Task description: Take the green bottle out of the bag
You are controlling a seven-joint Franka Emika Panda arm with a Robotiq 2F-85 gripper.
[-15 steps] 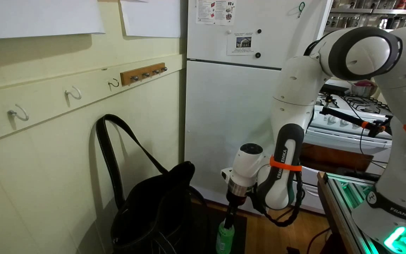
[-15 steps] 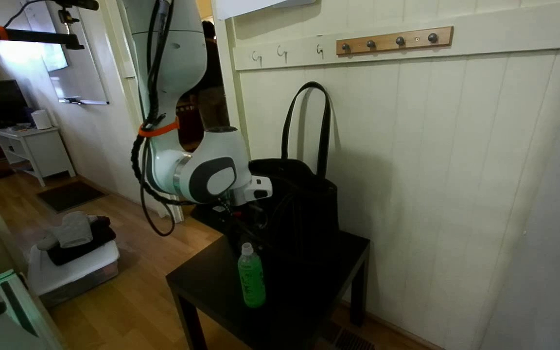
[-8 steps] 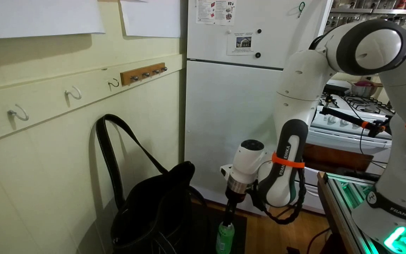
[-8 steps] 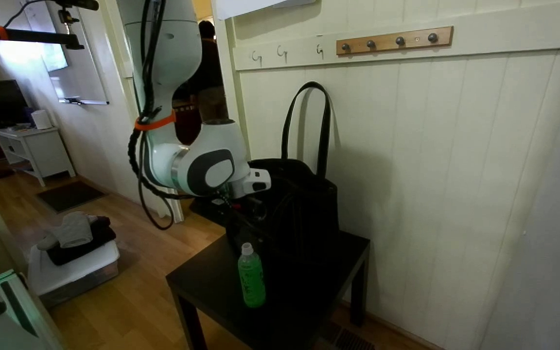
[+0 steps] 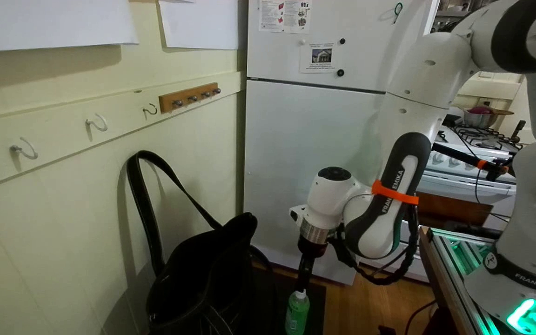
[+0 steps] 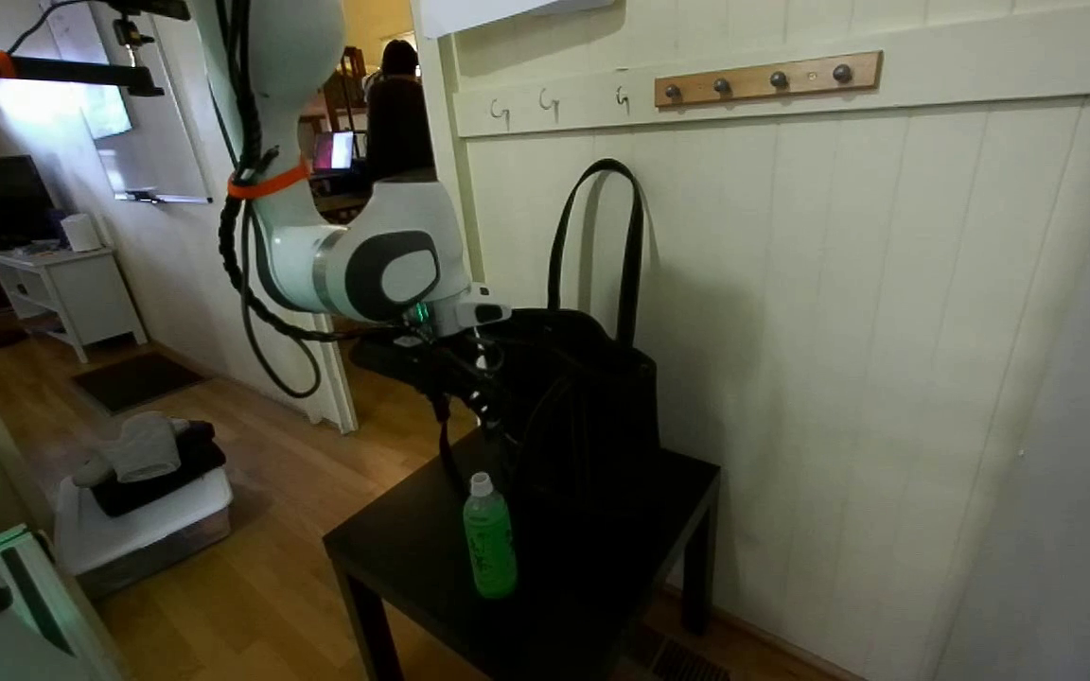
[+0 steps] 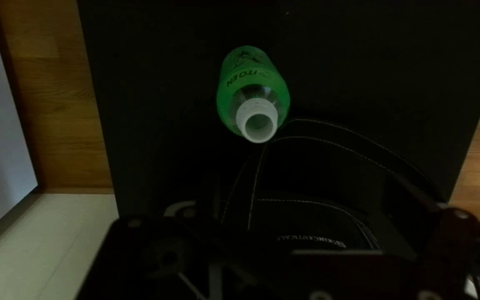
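Higher than half a second ago, our arm (image 5: pixel 417 107) hangs at twelve o'clock over the unmoved green bottle (image 6: pixel 490 549)

We find the gripper (image 5: pixel 302 285) empty, its fingers spread; the bottle stands upright on the black table (image 6: pixel 564 591), outside the bag (image 6: pixel 592 426), at its seven o'clock in an exterior view. We judge the taking-out done, with at most retreat left. In the wrist view we read ITO EN on the bottle near twelve and SKINCEUTICALS on the bag near five, both upside down; the arm says FRANKA EMIKA
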